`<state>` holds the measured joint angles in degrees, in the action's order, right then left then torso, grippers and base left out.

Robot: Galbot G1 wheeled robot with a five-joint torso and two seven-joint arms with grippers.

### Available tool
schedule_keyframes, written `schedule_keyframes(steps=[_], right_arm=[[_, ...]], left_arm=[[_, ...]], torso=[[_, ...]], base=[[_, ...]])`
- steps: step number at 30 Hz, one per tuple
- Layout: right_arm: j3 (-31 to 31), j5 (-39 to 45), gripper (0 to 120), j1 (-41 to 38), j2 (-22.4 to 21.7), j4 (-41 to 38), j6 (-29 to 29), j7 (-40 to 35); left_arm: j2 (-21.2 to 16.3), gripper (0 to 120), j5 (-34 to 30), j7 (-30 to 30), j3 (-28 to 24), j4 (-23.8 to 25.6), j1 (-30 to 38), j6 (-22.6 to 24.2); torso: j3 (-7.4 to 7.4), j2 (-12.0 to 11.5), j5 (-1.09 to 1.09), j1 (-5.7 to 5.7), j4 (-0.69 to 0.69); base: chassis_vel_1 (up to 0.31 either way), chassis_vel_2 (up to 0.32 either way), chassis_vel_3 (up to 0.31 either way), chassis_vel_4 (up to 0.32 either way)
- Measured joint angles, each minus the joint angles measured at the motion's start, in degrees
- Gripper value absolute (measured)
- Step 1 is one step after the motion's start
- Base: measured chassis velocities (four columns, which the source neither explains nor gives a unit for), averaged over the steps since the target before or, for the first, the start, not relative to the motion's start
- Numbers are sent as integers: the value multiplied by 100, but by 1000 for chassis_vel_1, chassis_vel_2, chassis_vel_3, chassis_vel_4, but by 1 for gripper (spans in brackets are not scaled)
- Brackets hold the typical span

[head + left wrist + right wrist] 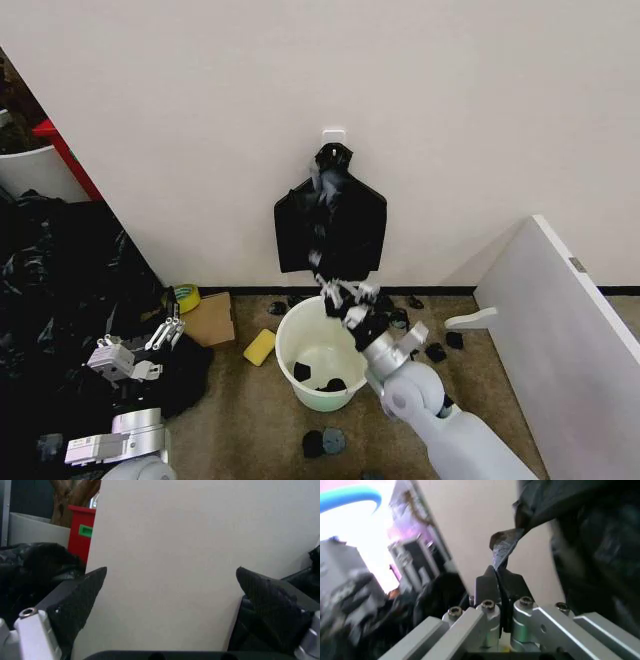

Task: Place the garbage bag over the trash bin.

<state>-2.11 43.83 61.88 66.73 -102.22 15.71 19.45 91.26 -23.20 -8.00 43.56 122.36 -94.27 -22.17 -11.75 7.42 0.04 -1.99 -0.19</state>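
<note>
Our right hand (pixel 496 578) sits farther from the lens than the left, fingers pinched shut on a thin crinkled strip of black plastic film (pixel 504 547). From the head view that hand (pixel 345 293) is raised just above the far rim of the round white plastic trash bin (pixel 318 365), and the strip runs straight up to the flat black bundle with a knotted top (pixel 331 215) hanging on the white wall hook (pixel 334 132). So the long axis of what we hold is vertical, directly over the bin mouth. We can't tell yet whether this strip is the large garbage bag itself or just part of the hung bundle. Right forearm comes in from lower right, wrist tilted up toward the wall. Left hand (pixel 165 333) is parked low at left over a heap of black plastic (pixel 60 290), fingers (pixel 80 600) wide apart and holding nothing. Right arm is clearly nearer the bin. Small black scraps (pixel 322 442) lie on the floor and inside the bin.
</note>
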Motion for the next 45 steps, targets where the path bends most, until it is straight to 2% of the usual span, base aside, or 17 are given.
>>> schedule_keyframes(steps=[10, 23, 28, 35, 38, 42, 43, 45], right_arm=[[180, -551, 0, 7, 26, 856, 561, 1754], [515, -914, 0, -105, 114, 1608, 835, 3134], [598, -988, 0, -179, 147, 1818, 924, 3260], [674, -876, 0, -227, 167, 1814, 1096, 2897], [638, -1045, 0, -179, 75, 1607, 1236, 2047], [586, -1382, 18, 56, -115, 1025, 1238, 605], [586, -1382, 18, 56, -115, 1025, 1238, 605], [609, -1831, 26, 240, -224, 698, 1070, -162]], left_arm=[[-87, 100, -45, 27, 64, -13, 19, 1], [-77, 100, -48, 29, 69, -4, 7, 2], [-50, 100, -42, 29, 68, 32, -9, 1], [-30, 100, -37, 29, 79, 38, -11, 1], [-20, 100, -26, 29, 79, 39, -4, 1], [-4, 100, -12, 29, 70, 29, 13, 1], [-4, 100, -12, 29, 70, 29, 13, 1], [-3, 100, -10, 29, 69, 28, 13, 1]], torso=[[0, 0, 0, 0, 0], [0, 0, 0, 0, 0], [-1, 0, 0, 0, 0], [-1, 0, 1, 0, 0], [-1, 0, -1, 0, 0], [0, 0, 0, 0, 0], [0, 0, 0, 0, 0], [-1, 0, 1, 0, 1]], base=[[0, 0, 0, 0], [0, 0, 0, 0], [0, 0, 0, 0], [0, 0, 0, 0], [0, 0, 0, 0], [0, 0, 0, 0], [0, 0, 0, 0], [0, 0, 0, 0]])
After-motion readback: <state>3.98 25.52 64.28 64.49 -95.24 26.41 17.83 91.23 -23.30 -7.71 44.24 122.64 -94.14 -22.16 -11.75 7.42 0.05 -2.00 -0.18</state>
